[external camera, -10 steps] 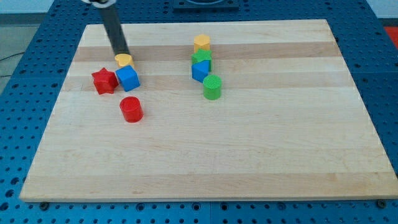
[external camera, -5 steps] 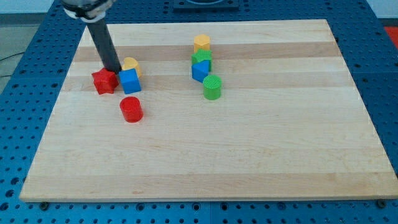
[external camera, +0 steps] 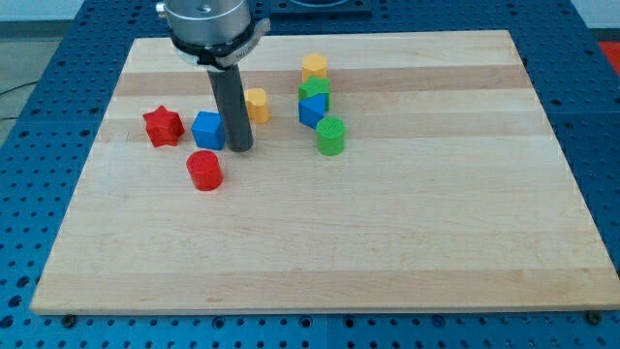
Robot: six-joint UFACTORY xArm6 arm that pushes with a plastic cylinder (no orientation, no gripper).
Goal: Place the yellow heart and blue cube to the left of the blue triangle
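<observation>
My tip [external camera: 240, 148] rests on the board just right of the blue cube [external camera: 206, 129], close to or touching its right side. The yellow heart [external camera: 257, 104] lies up and to the right of the tip, apart from the cube and left of the blue triangle [external camera: 311, 111]. The blue triangle sits in a column of blocks near the view's middle top.
A red star [external camera: 163, 126] lies left of the blue cube and a red cylinder [external camera: 204, 170] below it. The column holds a yellow hexagon [external camera: 314, 68], a green block [external camera: 314, 91], the blue triangle and a green cylinder [external camera: 331, 137]. The wooden board [external camera: 387, 242] has edges all round.
The rod has swung from the cube's left side to its right side. The yellow heart has slid to the right, away from the cube. The blue cube has barely moved.
</observation>
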